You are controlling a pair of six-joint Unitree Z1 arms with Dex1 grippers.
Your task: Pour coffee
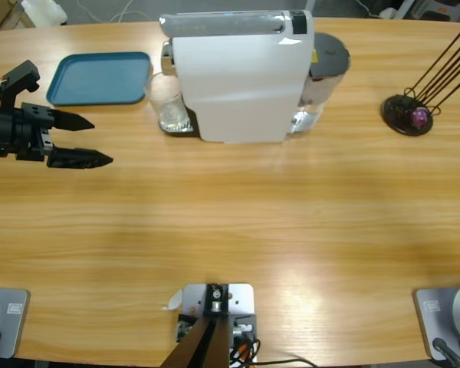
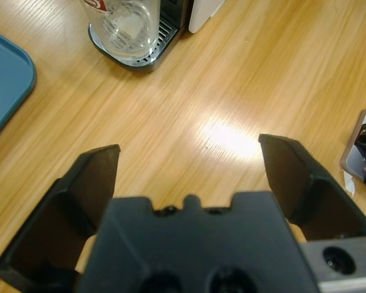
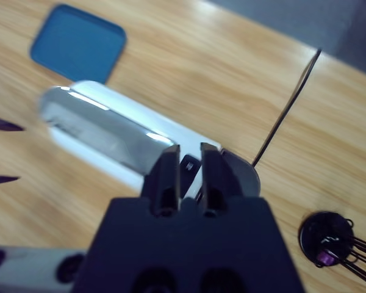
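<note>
Two arms share our long wooden table [image 1: 238, 230], where the white coffee machine [image 1: 241, 77] stands at the far middle, a blue tray [image 1: 98, 77] to its left and a small clear glass tumbler [image 1: 167, 103] on its drip grate. We see the left gripper [image 1: 88, 140] spread wide and empty, well apart from the glass; the right gripper [image 3: 188, 174], nearly closed on nothing, looks down over the machine. We judge the approach is in hand: next, straddling the tumbler, which holds no coffee.
</note>
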